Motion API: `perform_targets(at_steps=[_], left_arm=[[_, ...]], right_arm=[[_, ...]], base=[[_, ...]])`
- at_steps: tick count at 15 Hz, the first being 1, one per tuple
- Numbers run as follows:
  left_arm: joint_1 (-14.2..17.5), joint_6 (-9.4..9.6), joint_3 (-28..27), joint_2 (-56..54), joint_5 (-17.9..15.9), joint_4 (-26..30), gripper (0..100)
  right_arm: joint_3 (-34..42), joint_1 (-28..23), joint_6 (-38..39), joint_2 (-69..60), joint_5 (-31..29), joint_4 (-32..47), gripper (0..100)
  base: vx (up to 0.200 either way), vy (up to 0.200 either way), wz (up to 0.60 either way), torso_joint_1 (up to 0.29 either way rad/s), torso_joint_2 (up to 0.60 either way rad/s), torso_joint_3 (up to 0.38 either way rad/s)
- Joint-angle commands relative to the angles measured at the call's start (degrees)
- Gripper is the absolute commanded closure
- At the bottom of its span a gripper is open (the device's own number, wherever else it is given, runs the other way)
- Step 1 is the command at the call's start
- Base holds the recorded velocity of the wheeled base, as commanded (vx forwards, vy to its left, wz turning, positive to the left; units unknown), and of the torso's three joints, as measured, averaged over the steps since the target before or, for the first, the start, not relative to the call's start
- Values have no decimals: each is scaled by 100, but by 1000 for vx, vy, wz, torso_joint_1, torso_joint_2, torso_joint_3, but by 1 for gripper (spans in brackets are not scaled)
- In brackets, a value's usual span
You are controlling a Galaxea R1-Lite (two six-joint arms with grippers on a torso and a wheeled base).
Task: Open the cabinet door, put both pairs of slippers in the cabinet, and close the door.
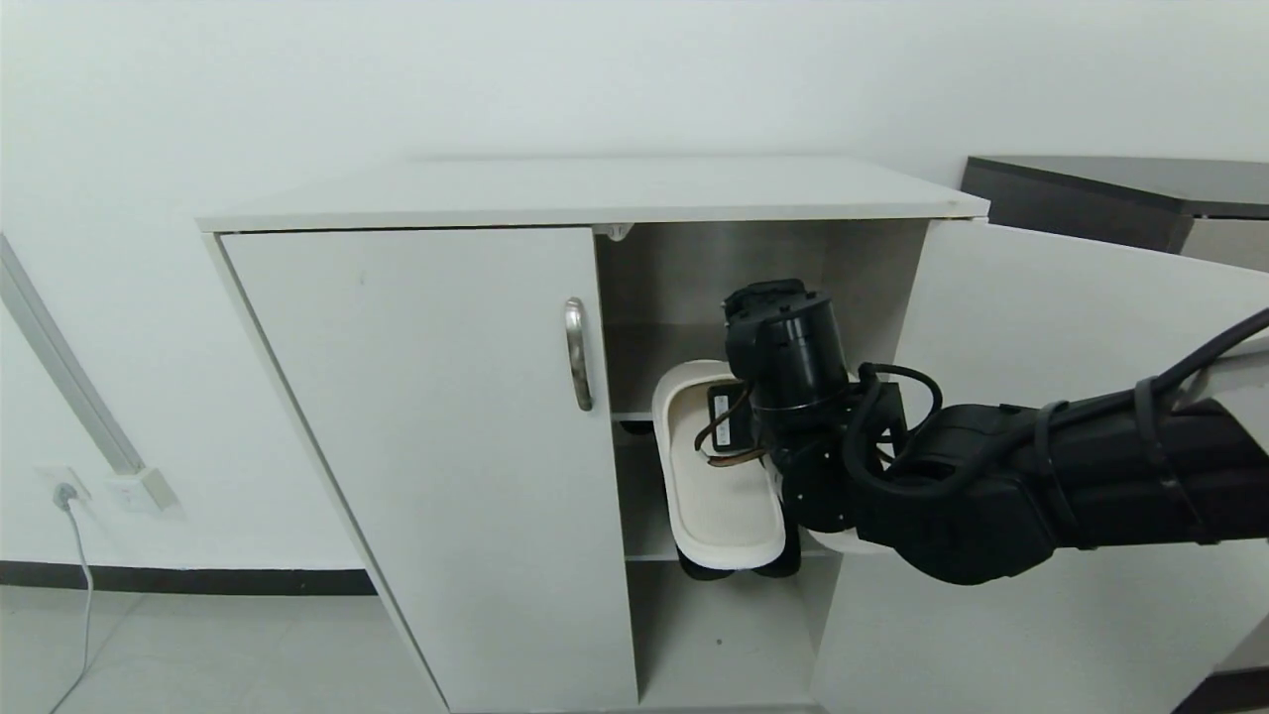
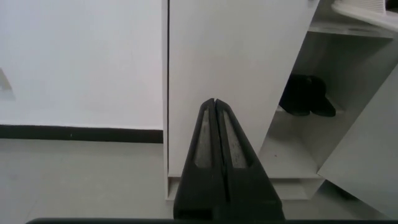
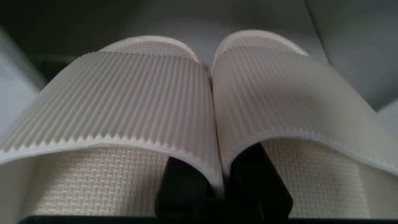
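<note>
At the open white cabinet, the right end effector pinches ribbed cream slippers (black pair below).

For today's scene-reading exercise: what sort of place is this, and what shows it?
Likely a plain indoor room, perhaps an entryway: a white cabinet holding black slippers, white slippers at its opening, a wall socket.

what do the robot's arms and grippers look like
The right arm is black, with bulky cylindrical joints and black cables strapped along it. The left gripper has two long, flat dark fingers tapering to a tip. The right fingers look black.
</note>
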Motion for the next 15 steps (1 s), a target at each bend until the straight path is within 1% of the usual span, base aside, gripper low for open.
perform_targets(at_steps=[1,3,6,8,11,15], left_arm=[[6,-9,1,-1,1,-3,100],[-2,0,1,-1,1,-3,100],[-2,0,1,-1,1,-3,100],[6,0,1,-1,1,-3,100],[6,0,1,-10,1,-3,100],[-2,0,1,-1,1,-3,100]], right_arm=[[72,5,4,9,8,-30,100],[169,-4,-22,35,17,-144,100],[55,-83,-31,273,96,-267,100],[-244,-232,-49,484,228,-328,100],[-824,-479,-66,809,360,-188,100],[-1624,-575,-66,1099,430,436,100]], base=[[0,0,0,0,0,0],[0,0,0,0,0,0],[0,0,0,0,0,0],[0,0,0,0,0,0],[0,0,0,0,0,0],[0,0,0,0,0,0]])
